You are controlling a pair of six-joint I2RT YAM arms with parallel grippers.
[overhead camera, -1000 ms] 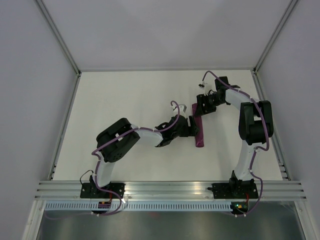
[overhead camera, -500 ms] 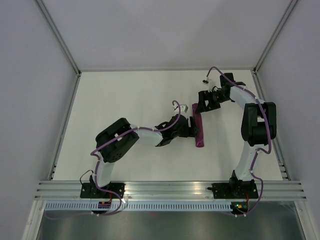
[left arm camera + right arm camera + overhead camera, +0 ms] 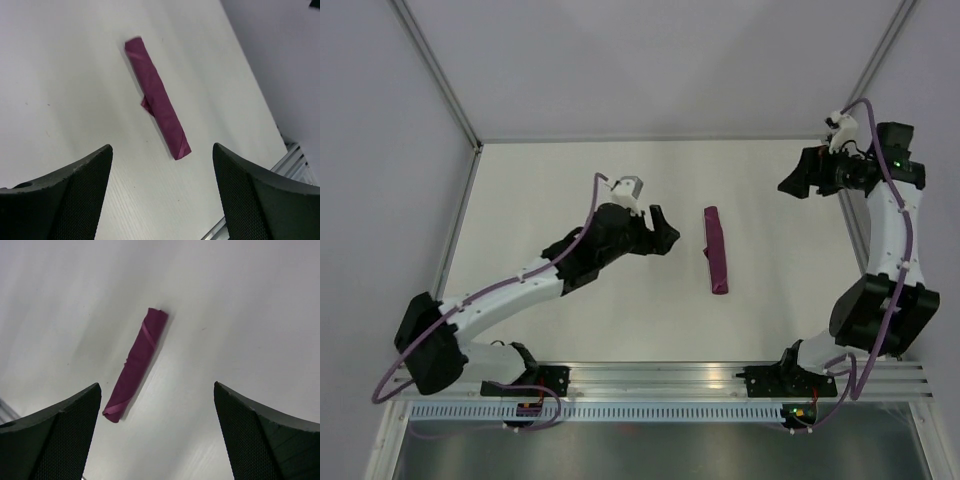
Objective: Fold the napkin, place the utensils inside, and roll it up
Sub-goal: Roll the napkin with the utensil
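The magenta-purple napkin lies on the white table as a tight, narrow roll, running near to far. It shows whole in the left wrist view and the right wrist view. No utensils are visible; whether they are inside the roll cannot be told. My left gripper hovers to the left of the roll, open and empty. My right gripper is raised at the far right, away from the roll, open and empty.
The white table is bordered by metal rails on its left and right edges. Grey walls rise behind and at both sides. The arm bases are bolted to the near rail.
Both grippers have let go of the rolled napkin and drawn back, the left to the left, the right up and to the far right. The right jaws opened wider. The roll lies still.
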